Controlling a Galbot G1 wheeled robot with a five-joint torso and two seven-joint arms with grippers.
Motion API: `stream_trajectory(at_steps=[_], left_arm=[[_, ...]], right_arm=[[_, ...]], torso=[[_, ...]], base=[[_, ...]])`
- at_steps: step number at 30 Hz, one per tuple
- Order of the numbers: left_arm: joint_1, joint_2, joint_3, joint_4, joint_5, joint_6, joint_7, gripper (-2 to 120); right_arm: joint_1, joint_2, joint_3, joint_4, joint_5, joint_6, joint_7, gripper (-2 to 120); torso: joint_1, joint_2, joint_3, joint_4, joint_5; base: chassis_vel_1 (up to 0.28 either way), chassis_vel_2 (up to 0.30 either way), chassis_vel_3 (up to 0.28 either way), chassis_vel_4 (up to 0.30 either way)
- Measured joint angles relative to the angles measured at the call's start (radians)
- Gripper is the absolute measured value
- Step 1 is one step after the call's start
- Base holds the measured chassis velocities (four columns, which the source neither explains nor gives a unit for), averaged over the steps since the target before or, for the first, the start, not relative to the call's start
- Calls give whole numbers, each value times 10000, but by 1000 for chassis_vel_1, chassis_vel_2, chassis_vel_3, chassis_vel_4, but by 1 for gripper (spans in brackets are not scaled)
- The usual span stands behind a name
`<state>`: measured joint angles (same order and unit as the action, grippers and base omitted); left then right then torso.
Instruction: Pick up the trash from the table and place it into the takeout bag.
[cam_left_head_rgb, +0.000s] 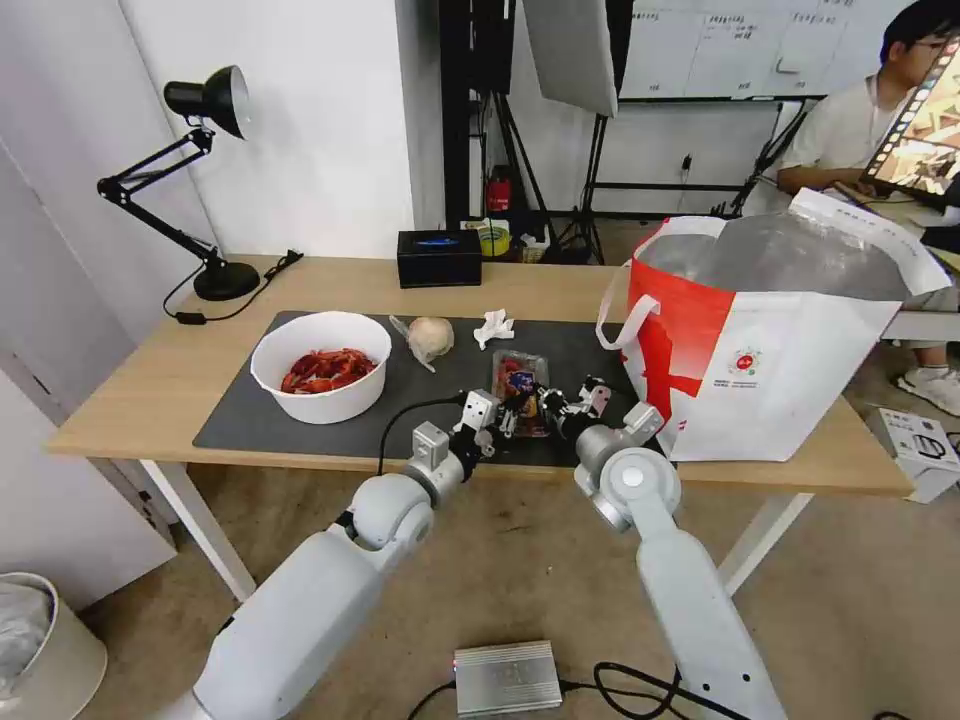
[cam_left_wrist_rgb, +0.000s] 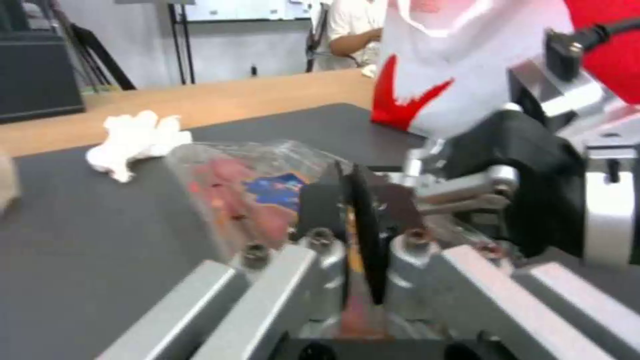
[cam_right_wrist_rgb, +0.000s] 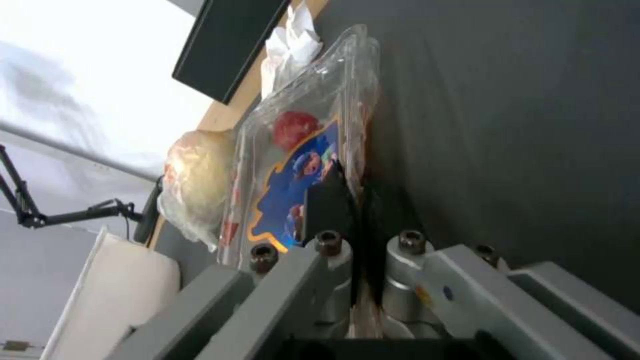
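Head view | L pincer (cam_left_head_rgb: 508, 412) opening, empty + R pincer (cam_left_head_rgb: 552, 408) pinching clamshell (cam_left_head_rgb: 520, 385) (right edge) | on mat (cam_left_head_rgb: 250, 415)

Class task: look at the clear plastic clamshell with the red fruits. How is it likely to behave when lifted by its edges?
The clamshell looks like thin clear plastic, so it will probably flex rather than stay stiff. Only the right gripper pinches an edge, which suggests it is light. The loose fruits inside may shift if it tilts.

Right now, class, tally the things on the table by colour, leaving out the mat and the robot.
White: 3, round bowl, crumpled tissue, red-trimmed takeout bag
Black: 2, desk lamp, small box
Clear plastic: 2, fruit clamshell, wrapped beige lump
Total: 7
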<state>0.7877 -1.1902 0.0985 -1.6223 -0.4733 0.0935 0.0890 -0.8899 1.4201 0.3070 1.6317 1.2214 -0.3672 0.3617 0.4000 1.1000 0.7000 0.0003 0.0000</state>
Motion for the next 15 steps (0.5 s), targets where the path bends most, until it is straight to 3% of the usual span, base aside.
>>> stream_trajectory(at_steps=[6,15], left_arm=[[481,386,-737,-468,-50,-77,-19,41],[1274,550,-1602,-1056,-44,-114,-45,71]], right_arm=[[-57,-17,-49,130,-270,213,-63,0],[-60,-67,-266,364,-778,590,-209,0]], torso=[[0,0,0,-4,-1],[0,-1,0,-2,-2]], base=[[0,0,0,0],[0,0,0,0]])
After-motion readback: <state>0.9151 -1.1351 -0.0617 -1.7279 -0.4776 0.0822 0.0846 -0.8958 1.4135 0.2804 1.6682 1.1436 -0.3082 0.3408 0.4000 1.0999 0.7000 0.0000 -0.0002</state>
